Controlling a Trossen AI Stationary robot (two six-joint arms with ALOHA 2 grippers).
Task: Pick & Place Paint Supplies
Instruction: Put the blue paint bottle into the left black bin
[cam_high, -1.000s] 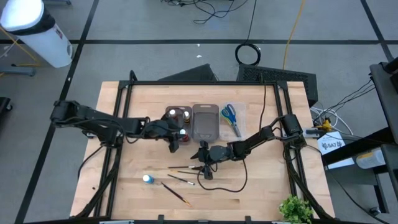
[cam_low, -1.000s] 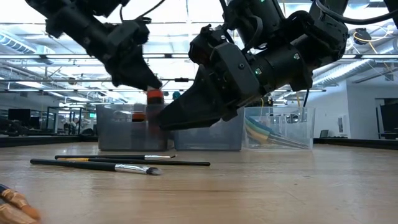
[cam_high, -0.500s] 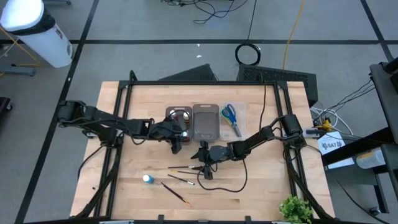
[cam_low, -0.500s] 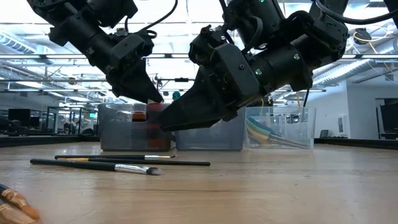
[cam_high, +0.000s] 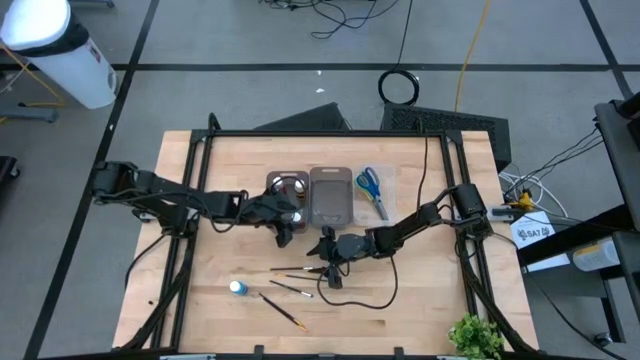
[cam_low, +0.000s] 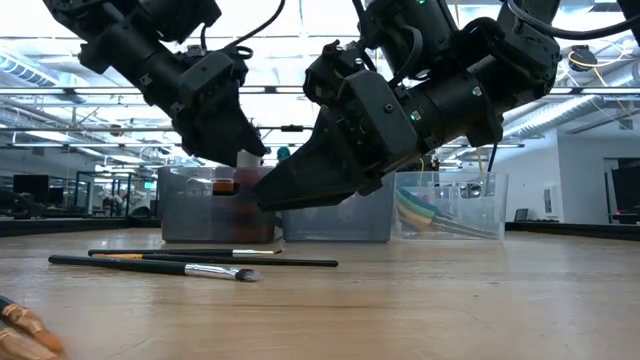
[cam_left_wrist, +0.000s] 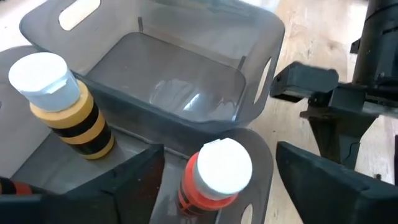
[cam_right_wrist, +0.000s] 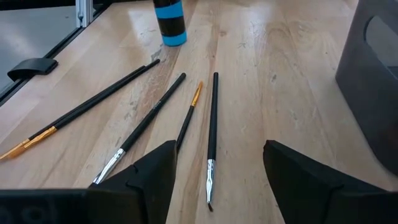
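My left gripper (cam_left_wrist: 219, 154) stands open over the near end of the grey left tray (cam_high: 285, 186). Its fingers flank an orange bottle with a white cap (cam_left_wrist: 215, 176) that stands upright on the tray's floor, free of them. A yellow-and-black banded bottle (cam_left_wrist: 62, 107) stands beside it in the same tray. My right gripper (cam_right_wrist: 217, 158) hangs open just above several thin dark-handled brushes (cam_right_wrist: 212, 118) that lie flat on the table. A blue bottle (cam_high: 237, 288) stands on the table, near left. Scissors (cam_high: 370, 186) lie in the clear right tray.
A second grey tray (cam_left_wrist: 180, 81) sits between the grey left tray and the clear right tray at the table's middle. My two grippers hang close together by the trays' near ends. Bare wood (cam_high: 430, 290) lies at the near right.
My left gripper has come down with the orange bottle into the grey left tray, set it upright on the tray's floor and opened, letting it go. My right arm has kept still.
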